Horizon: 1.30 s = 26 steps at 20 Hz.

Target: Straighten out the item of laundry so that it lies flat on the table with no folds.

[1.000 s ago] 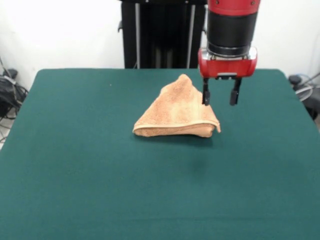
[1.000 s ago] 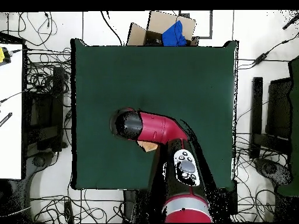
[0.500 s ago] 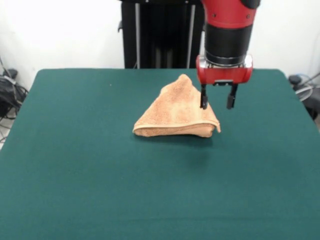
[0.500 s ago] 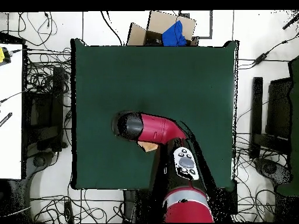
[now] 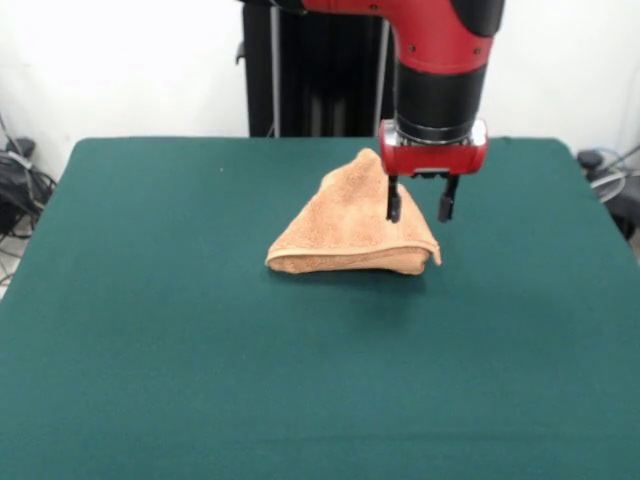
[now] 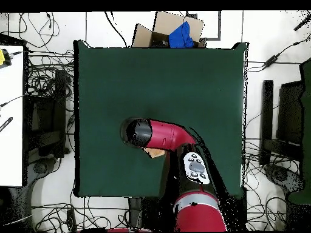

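Note:
The orange-tan towel (image 5: 352, 225) lies folded into a triangle on the dark green table (image 5: 200, 330), its peak toward the far edge and a rolled border band along its near edge. My gripper (image 5: 418, 208) hangs open just above the towel's right slope, left finger over the cloth, right finger past its right edge. In the overhead view my arm covers nearly all of the towel; only a small tan corner (image 6: 157, 153) shows below it. The gripper itself is hidden there under the wrist.
The robot's black pedestal (image 5: 320, 70) stands behind the table's far edge. Cables (image 5: 20, 190) lie on the floor at both sides. In the overhead view a cardboard box with blue cloth (image 6: 176, 33) sits beyond the far edge.
My gripper has moved down and slightly left, still at the towel's right slope. The towel has not moved.

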Each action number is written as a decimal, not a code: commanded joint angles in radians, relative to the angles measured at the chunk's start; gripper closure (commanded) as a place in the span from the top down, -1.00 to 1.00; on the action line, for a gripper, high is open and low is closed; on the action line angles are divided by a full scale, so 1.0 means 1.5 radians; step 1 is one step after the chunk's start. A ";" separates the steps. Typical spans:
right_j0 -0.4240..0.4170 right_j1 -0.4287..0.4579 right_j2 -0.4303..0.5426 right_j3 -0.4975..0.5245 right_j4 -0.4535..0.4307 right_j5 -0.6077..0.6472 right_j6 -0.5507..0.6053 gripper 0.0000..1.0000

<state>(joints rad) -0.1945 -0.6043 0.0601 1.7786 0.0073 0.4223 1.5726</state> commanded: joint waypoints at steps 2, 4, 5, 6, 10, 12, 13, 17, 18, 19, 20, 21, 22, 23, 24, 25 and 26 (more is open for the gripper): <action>-0.005 0.010 0.051 0.017 -0.036 -0.051 0.055 1.00; -0.002 0.014 0.055 0.016 -0.035 -0.059 0.064 1.00; 0.000 0.015 0.054 0.014 -0.034 -0.061 0.067 1.00; 0.003 0.016 0.054 0.013 -0.032 -0.062 0.071 1.00; 0.013 0.014 0.051 0.011 -0.022 -0.067 0.088 1.00; 0.026 0.017 0.045 0.004 -0.015 -0.071 0.101 1.00; 0.030 0.020 0.044 0.001 -0.012 -0.073 0.105 1.00; 0.032 0.028 0.046 0.008 -0.005 -0.097 0.117 1.00; 0.035 0.029 0.042 0.008 -0.005 -0.098 0.119 1.00; 0.038 0.030 0.039 0.008 -0.005 -0.099 0.120 1.00; 0.041 0.032 0.036 0.008 -0.005 -0.100 0.122 1.00; 0.042 0.035 0.034 0.010 -0.006 -0.105 0.123 1.00; 0.040 0.038 0.037 0.013 -0.006 -0.110 0.123 1.00; 0.038 0.041 0.039 0.016 -0.005 -0.115 0.123 1.00; 0.035 0.043 0.042 0.019 -0.005 -0.117 0.121 1.00; 0.032 0.045 0.046 0.022 -0.005 -0.120 0.120 1.00; 0.033 0.045 0.045 0.022 -0.005 -0.121 0.120 1.00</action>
<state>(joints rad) -0.1595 -0.5801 0.0601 1.7786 -0.0077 0.3131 1.5726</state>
